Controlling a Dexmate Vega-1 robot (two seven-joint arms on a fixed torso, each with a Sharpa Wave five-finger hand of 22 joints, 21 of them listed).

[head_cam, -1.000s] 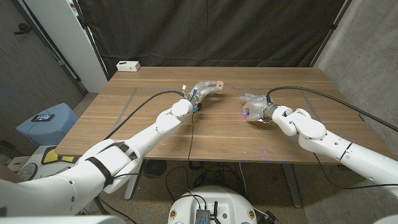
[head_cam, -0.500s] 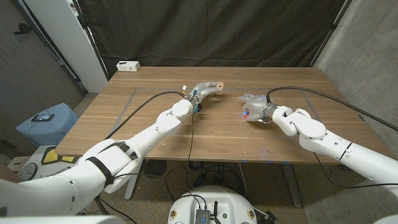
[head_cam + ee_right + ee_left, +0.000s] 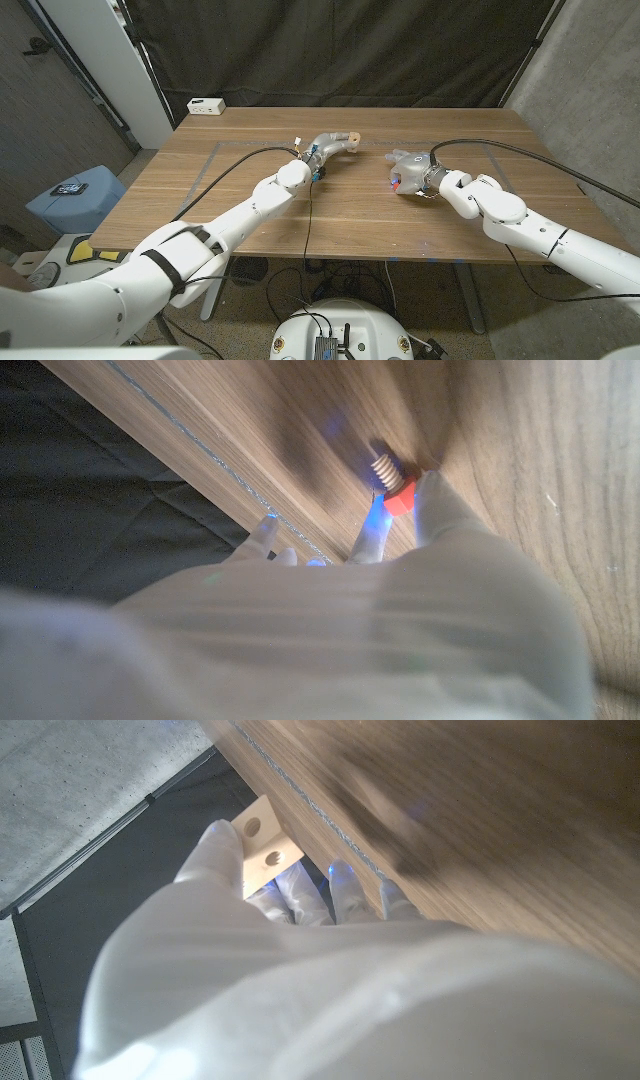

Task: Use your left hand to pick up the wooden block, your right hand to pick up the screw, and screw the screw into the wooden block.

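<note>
The pale wooden block (image 3: 349,137) with holes in its face sits in my left hand (image 3: 328,143) above the table's middle back; in the left wrist view my fingers wrap the block (image 3: 262,852). My right hand (image 3: 405,170) is low over the table right of centre, and the red-headed screw (image 3: 396,184) shows at its near side. In the right wrist view the screw (image 3: 391,478) is pinched at my right fingertips (image 3: 425,500), its threaded shaft pointing away over the wood. The two hands are about a hand's width apart.
A small white box (image 3: 206,105) lies at the table's far left corner. Black cables run along both arms over the wooden table (image 3: 240,190). A dark curtain hangs behind the far edge.
</note>
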